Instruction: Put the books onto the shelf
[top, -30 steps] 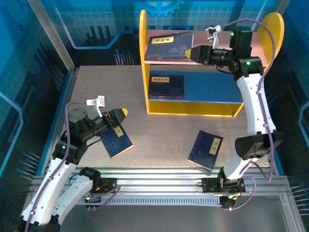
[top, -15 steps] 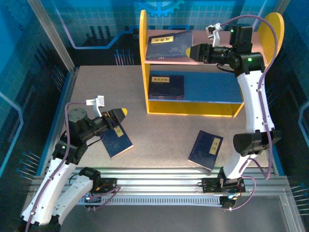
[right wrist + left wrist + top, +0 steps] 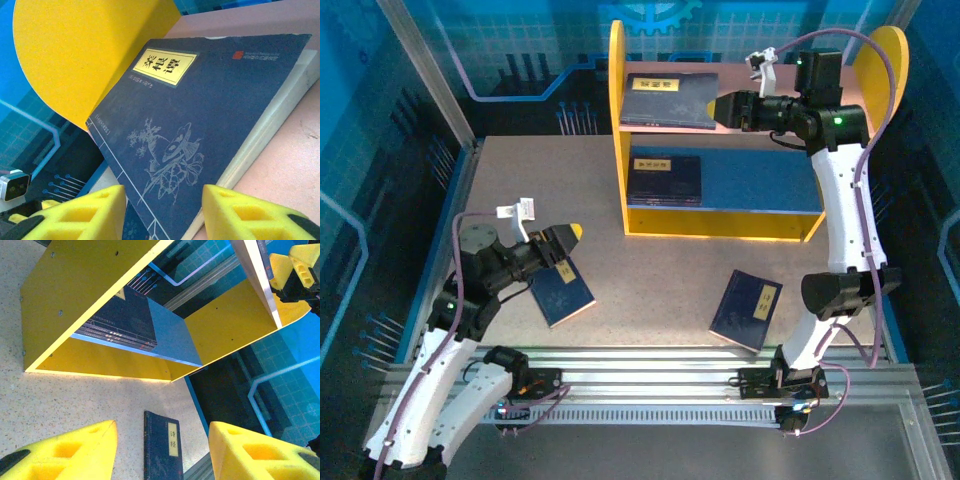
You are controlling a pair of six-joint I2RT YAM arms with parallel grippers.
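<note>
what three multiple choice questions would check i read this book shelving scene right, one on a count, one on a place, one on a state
1. How many books lie on the table? A one; B two; C five.
2. Where is the book nearest the right gripper? A on the floor; B on the blue lower board; C on the shelf's pinkish top board.
3. How do the left gripper's jaws stand? A open, nothing between them; B shut on a book; C shut on a side panel.

Key: 1 B, one lies by the left gripper and one further right. 2 C, it lies flat there, cover up. 3 A, in the left wrist view the jaws stand wide apart with nothing gripped.
</note>
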